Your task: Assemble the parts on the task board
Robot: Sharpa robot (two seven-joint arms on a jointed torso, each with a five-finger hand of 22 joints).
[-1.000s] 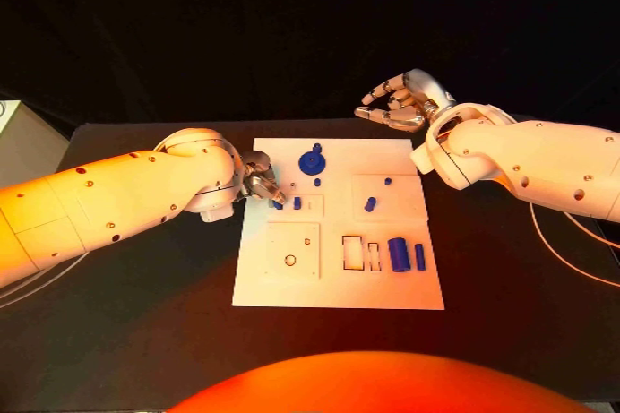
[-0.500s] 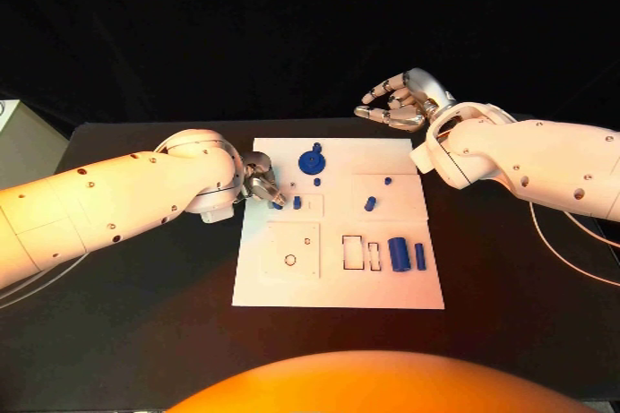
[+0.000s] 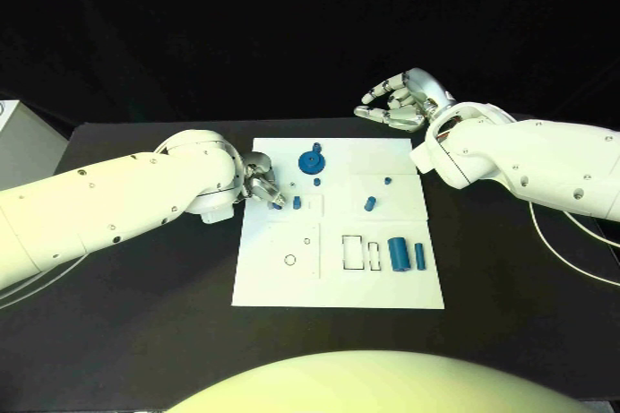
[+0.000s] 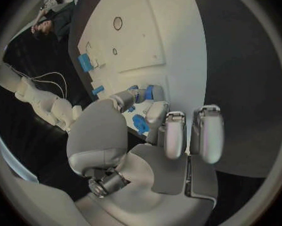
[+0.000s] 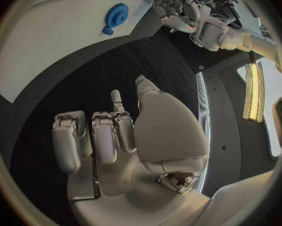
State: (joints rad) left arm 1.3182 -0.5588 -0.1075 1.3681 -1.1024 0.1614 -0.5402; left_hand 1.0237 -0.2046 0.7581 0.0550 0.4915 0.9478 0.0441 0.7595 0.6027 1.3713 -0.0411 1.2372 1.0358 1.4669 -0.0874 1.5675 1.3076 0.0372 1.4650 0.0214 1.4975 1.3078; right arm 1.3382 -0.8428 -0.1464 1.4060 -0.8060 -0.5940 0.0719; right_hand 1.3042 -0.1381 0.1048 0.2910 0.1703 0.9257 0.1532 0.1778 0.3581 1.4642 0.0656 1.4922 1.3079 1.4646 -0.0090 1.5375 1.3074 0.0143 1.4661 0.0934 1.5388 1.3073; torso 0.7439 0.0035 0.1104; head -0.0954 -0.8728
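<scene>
On the black desk (image 3: 142, 332) the left hand (image 3: 262, 185) pinches a small blue part (image 4: 146, 92) at the white task board's (image 3: 336, 283) left edge, while the right hand (image 3: 400, 99) hovers beyond its far corner, fingers apart, holding nothing.

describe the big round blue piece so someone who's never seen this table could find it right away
Start at the white board in the middle of the black table and go to its far edge, between the two hands. The round blue piece lies there, a flat disc like a gear with a small stub on top. Every other blue part on the board is a slim peg or cylinder.
</scene>
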